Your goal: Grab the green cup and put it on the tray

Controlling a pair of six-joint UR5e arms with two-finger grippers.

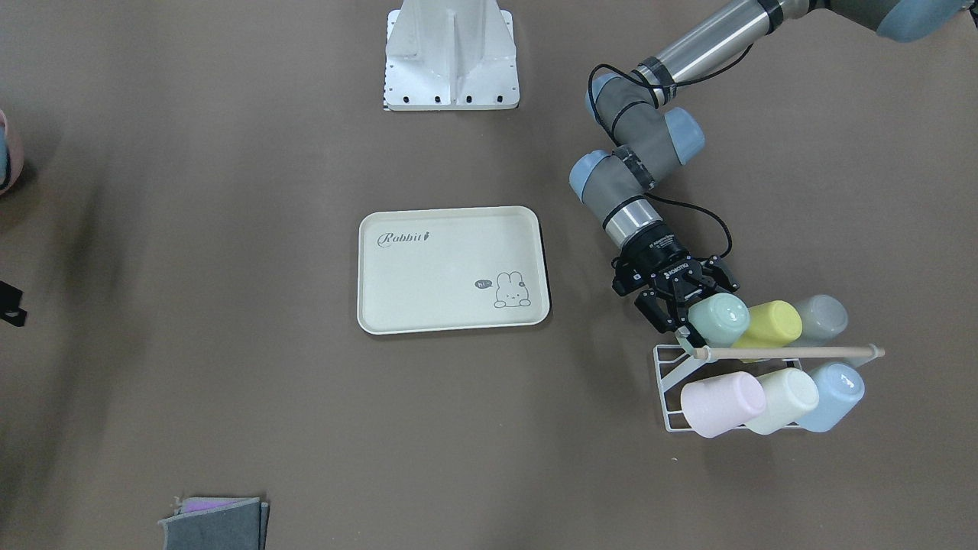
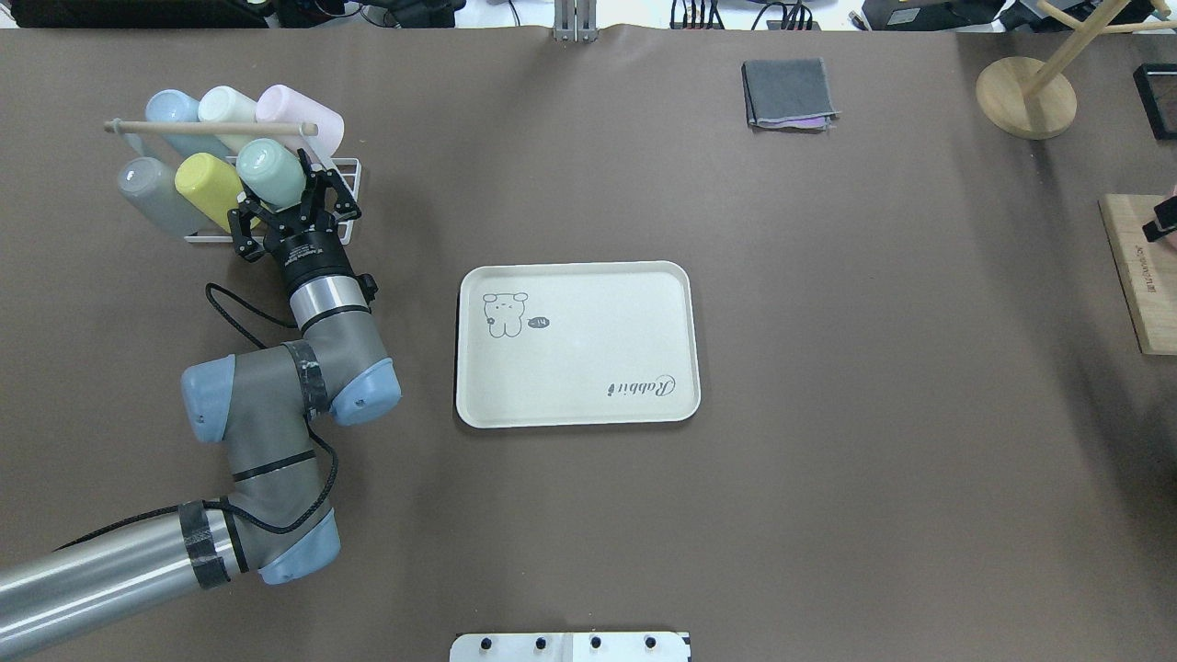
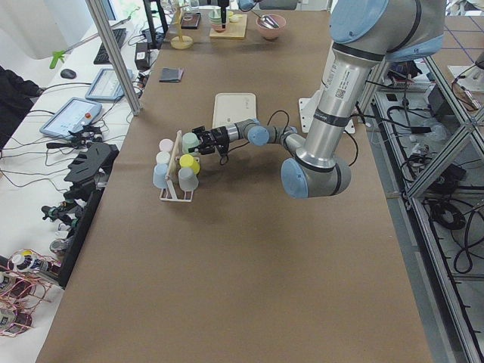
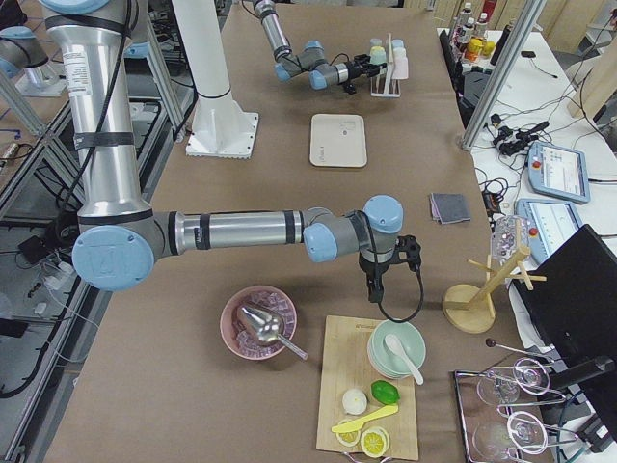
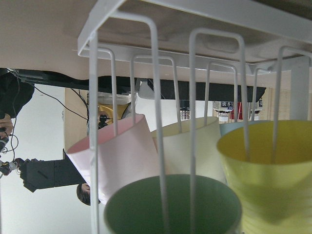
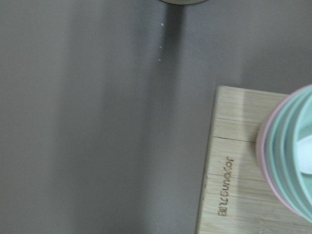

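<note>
The green cup (image 1: 718, 319) lies tilted on the prongs of a white wire rack (image 1: 668, 382), at the tray end of its back row; it also shows in the overhead view (image 2: 269, 172). My left gripper (image 1: 704, 309) grips the cup, with one finger on each side of it near its mouth. The left wrist view looks into the cup's mouth (image 5: 170, 209), with a rack prong still inside it. The cream tray (image 1: 451, 305) with its "Rabbit" script lies flat and bare at mid-table. My right gripper (image 4: 379, 280) hangs far off by a cutting board; it is open.
The rack also holds yellow (image 1: 768, 325), grey (image 1: 821, 317), pink (image 1: 722, 403), cream (image 1: 787, 397) and blue (image 1: 837, 393) cups under a wooden rod (image 1: 795, 352). A folded grey cloth (image 2: 789, 92), a wooden stand (image 2: 1025, 97) and the cutting board (image 2: 1140, 276) sit at the far right.
</note>
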